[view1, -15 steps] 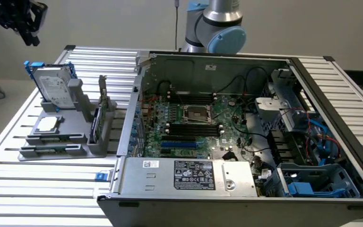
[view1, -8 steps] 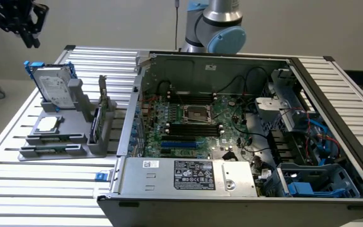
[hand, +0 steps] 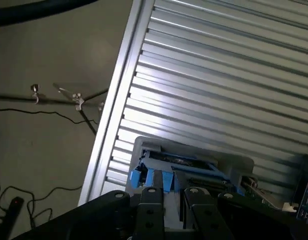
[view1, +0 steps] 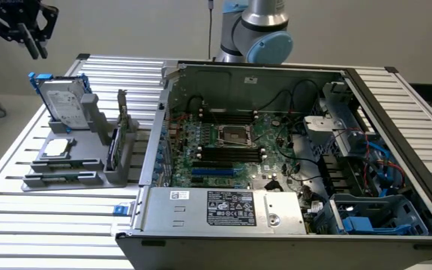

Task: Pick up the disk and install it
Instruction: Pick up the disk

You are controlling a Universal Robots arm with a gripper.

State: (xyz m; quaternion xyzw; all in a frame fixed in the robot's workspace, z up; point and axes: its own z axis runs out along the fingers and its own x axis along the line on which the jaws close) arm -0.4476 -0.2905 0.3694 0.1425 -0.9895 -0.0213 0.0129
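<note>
Gripper (view1: 38,50): hung at the disk's (view1: 62,104) eleven o'clock, fingers parted (nothing between them).
Disk: upright in grey holder (view1: 81,169), at nine o'clock from the computer case (view1: 261,84).

Slatted aluminium bench (view1: 51,225). An open computer case (view1: 261,76) lies on it with the motherboard (view1: 231,152) exposed and the power supply (view1: 224,211) at the near edge. A grey fixture stand (view1: 73,174) sits just beside the case on the exterior view's left, carrying a processor chip (view1: 54,148) and a memory stick (view1: 113,149) on edge. Black cables (hand: 33,112) lie on the floor.
</note>
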